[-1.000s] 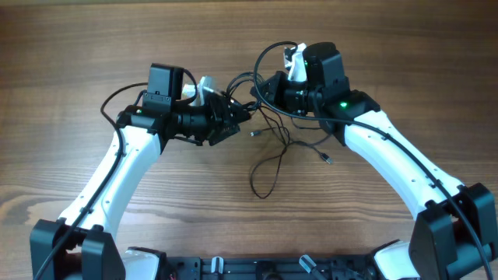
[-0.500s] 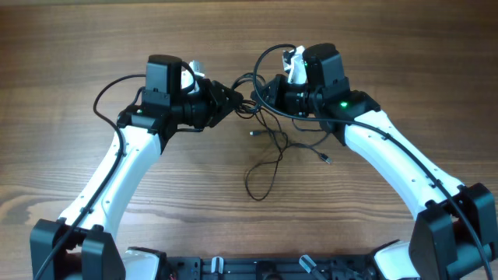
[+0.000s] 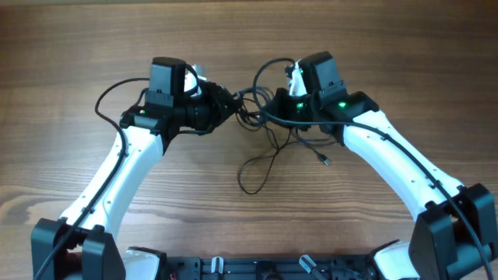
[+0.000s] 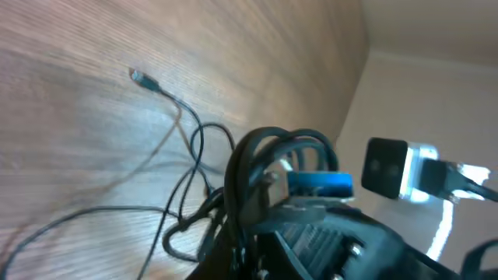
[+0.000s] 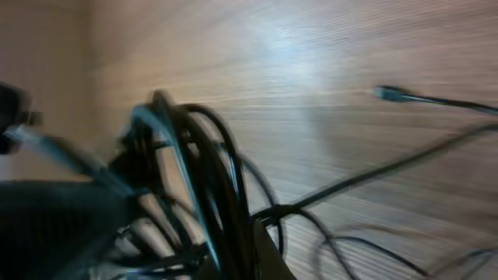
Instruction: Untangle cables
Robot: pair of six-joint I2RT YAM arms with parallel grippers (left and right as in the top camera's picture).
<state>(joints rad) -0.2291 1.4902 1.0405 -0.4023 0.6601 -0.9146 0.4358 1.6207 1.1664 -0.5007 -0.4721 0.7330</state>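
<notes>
Your left fingers (image 3: pixel 229 103) are pressed together on the thin black cables (image 3: pixel 250 109), which bunch in a knot between the two arms over the brown wooden bench (image 3: pixel 78 47). Your right fingers (image 3: pixel 269 107) are clamped on the same bundle from the other side, just beside the left ones. From the knot a loose loop (image 3: pixel 250 175) trails across the bench toward the arm bases, and one small plug end (image 3: pixel 325 161) lies apart to the right. Both wrist views are blurred, showing dark strands running in toward the fingers
</notes>
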